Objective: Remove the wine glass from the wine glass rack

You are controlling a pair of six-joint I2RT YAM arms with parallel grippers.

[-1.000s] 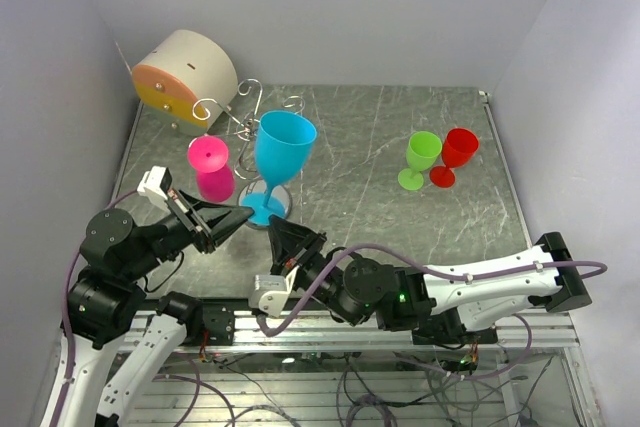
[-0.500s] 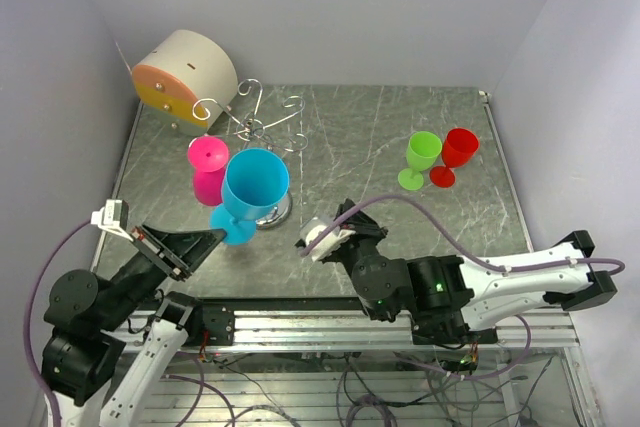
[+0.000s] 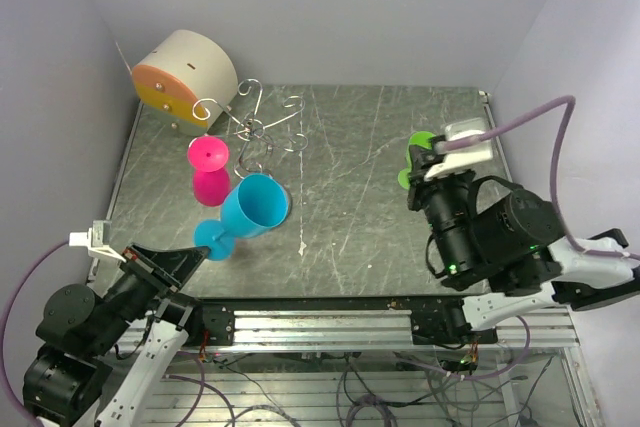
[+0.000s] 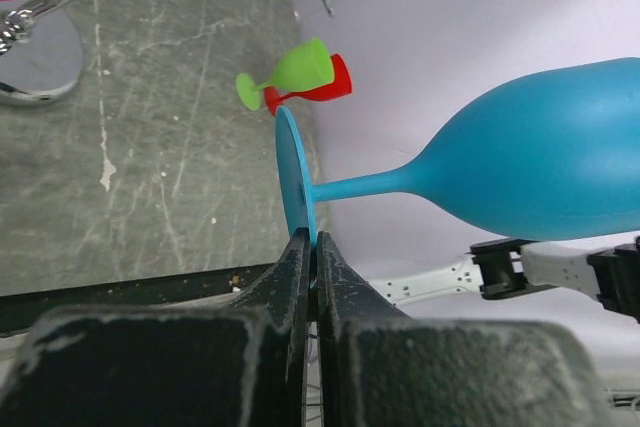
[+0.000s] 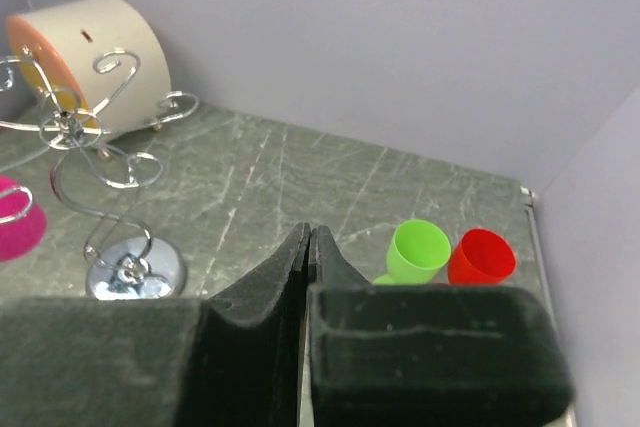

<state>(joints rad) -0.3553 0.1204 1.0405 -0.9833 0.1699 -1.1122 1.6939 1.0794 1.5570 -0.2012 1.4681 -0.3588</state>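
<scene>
A blue wine glass (image 3: 255,205) hangs tilted in the air in front of the wine glass rack (image 3: 262,127), clear of its hooks. My left gripper (image 4: 312,245) is shut on the rim of its round foot (image 4: 293,182); the bowl (image 4: 545,162) points right in the left wrist view. A pink wine glass (image 3: 210,169) hangs upside down on the silver wire rack (image 5: 75,132), whose shiny base (image 5: 135,272) stands on the table. My right gripper (image 5: 310,237) is shut on nothing, raised high at the right, facing the back wall.
A green glass (image 5: 418,247) and a red glass (image 5: 482,255) stand at the right of the grey marbled table (image 3: 350,167). A beige cylinder with an orange face (image 3: 185,72) sits at the back left corner. White walls enclose three sides.
My left arm has drawn back toward the near edge, carrying the blue glass off the rack and tipping it over. My right arm has swung from the middle to the right and risen.
</scene>
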